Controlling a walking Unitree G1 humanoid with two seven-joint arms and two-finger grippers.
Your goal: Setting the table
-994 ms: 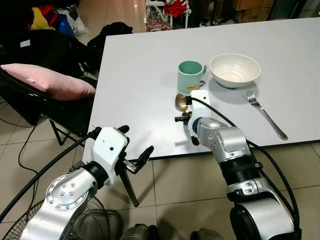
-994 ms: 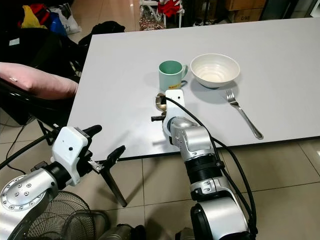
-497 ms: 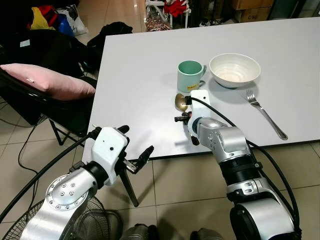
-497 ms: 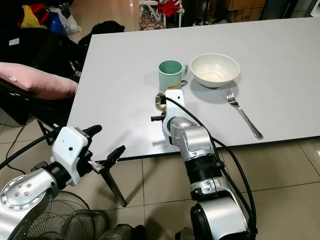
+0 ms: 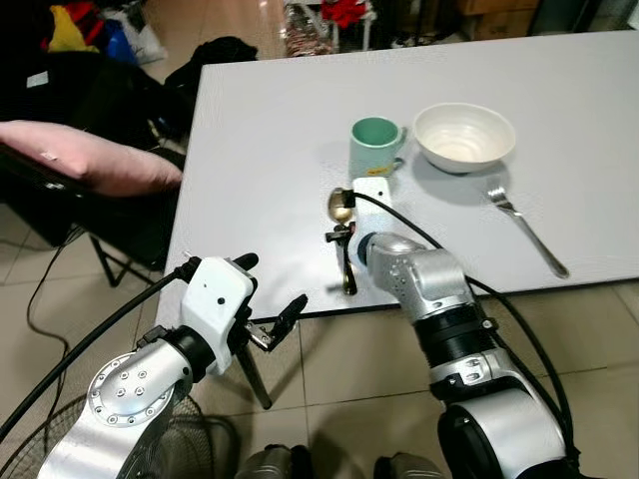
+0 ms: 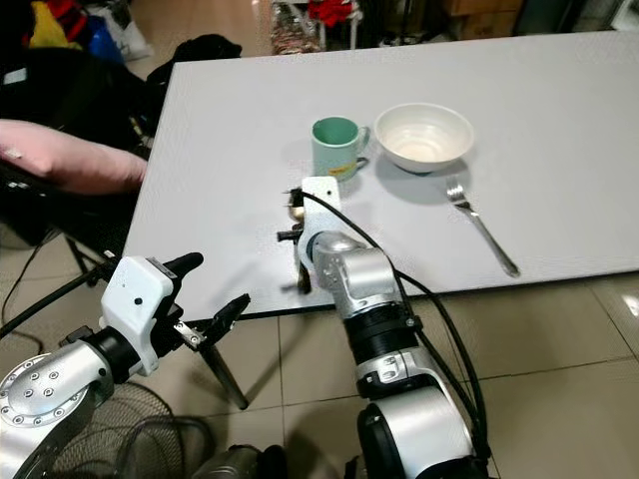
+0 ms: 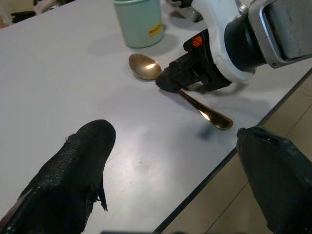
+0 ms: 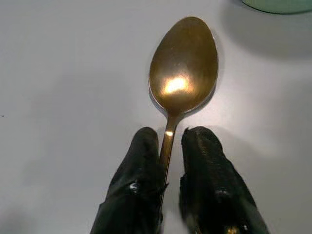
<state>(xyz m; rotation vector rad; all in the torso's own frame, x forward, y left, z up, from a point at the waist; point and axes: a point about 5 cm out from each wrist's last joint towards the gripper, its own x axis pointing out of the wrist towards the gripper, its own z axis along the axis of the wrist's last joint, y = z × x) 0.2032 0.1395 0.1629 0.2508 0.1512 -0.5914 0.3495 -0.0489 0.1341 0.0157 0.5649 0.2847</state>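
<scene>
Spoon (image 8: 183, 78), glossy brass-coloured with an oval bowl, lies flat on the smooth white table (image 5: 260, 150) near its front edge, its thin handle loose between the right gripper's (image 8: 168, 146) slightly open jaws. Nearer than the spoon, off the table edge over beige floor tiles (image 5: 339, 359), the left gripper (image 5: 268, 317) hangs with jaws spread wide, holding nothing. Just beyond the spoon stands a mint-green mug (image 5: 373, 146); beside that a round white bowl (image 5: 464, 137) and a steel fork (image 5: 527, 228). A pink cushion (image 5: 95, 165) rests on a black chair.
</scene>
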